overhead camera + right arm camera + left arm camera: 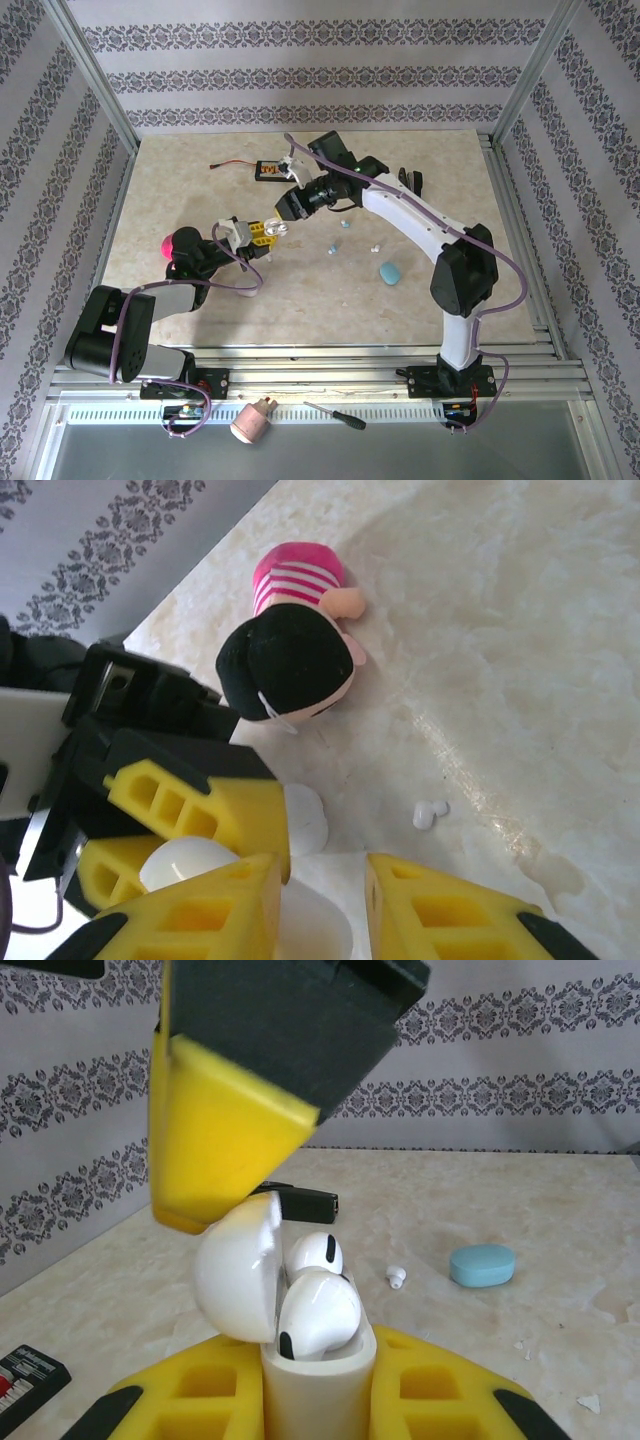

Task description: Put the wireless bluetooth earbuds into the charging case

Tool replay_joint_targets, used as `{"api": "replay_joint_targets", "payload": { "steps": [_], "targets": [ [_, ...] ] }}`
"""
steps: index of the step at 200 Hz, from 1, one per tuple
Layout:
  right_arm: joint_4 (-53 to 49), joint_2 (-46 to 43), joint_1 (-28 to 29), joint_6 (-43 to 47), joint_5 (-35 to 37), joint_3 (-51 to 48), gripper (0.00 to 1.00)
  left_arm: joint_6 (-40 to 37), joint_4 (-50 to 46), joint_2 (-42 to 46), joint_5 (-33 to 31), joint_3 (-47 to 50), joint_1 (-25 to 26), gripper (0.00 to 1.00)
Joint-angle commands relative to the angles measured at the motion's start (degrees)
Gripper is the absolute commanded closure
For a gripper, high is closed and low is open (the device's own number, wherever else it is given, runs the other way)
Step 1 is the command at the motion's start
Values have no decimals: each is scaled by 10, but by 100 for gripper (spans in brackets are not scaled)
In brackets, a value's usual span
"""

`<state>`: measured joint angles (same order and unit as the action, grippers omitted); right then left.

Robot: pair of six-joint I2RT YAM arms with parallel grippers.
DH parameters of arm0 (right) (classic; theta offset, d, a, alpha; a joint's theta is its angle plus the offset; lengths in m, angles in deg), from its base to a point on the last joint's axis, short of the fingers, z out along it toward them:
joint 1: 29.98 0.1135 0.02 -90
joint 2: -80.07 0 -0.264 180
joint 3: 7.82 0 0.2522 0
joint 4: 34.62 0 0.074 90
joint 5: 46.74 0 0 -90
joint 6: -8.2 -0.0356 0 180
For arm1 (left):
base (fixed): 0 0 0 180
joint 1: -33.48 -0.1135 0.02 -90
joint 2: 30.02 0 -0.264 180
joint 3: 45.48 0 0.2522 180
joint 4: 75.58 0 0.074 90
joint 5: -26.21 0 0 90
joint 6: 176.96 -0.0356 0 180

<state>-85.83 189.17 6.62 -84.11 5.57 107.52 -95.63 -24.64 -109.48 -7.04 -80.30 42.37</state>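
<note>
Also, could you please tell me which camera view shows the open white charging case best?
The left wrist view: the white charging case stands close and upright, lid open, with two white earbuds in it. The top external view gives a tiny white speck; the right wrist view, rounded white parts behind its yellow fingers.

The left arm [110, 330] is built of boxy black and grey links; the right arm [410, 215] has glossy white links between black joints. A purple cable [500, 255] loops along each. The left pincer [262, 232] and right pincer [325, 900] have yellow fingers [440, 910] with hollow cells, on black mounts.
</note>
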Motion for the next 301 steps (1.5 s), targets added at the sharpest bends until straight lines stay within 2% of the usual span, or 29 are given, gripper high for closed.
{"api": "replay_joint_targets", "payload": {
  "steps": [1, 38, 62, 94, 110, 123, 140, 180, 231, 272, 301],
  "targets": [
    [-41, -40, 4, 56, -29, -22, 70, -2, 27, 7, -6, 2, 2, 100],
    [23, -91, -8, 69, -23, -76, 60, 3, 33, 3, 0, 5, 2, 100],
    [34, -118, -17, 115, -35, -103, 54, 8, 37, 4, 15, 4, 2, 100],
    [39, -158, -20, 266, -45, -156, 34, 16, 47, 3, 53, 3, 3, 100],
    [42, -175, -19, 377, -63, -186, 24, 22, 67, -6, 77, 4, 2, 100],
    [38, -180, -18, 438, -64, -197, 21, 46, 100, -14, 87, 6, 3, 100],
    [29, -171, -19, 477, -61, -193, 20, 52, 108, -18, 88, 6, 4, 100],
    [32, -135, -1, 497, -43, -177, 22, 41, 84, -8, 84, 6, 4, 100],
    [31, -87, 19, 483, -17, -143, 38, 41, 82, -7, 80, 5, 4, 100],
    [48, -75, 24, 461, -26, -142, 49, 30, 76, -8, 73, 9, 4, 100],
    [53, -74, 24, 448, -29, -147, 62, 29, 73, -10, 75, 7, 4, 100]
  ]
}}
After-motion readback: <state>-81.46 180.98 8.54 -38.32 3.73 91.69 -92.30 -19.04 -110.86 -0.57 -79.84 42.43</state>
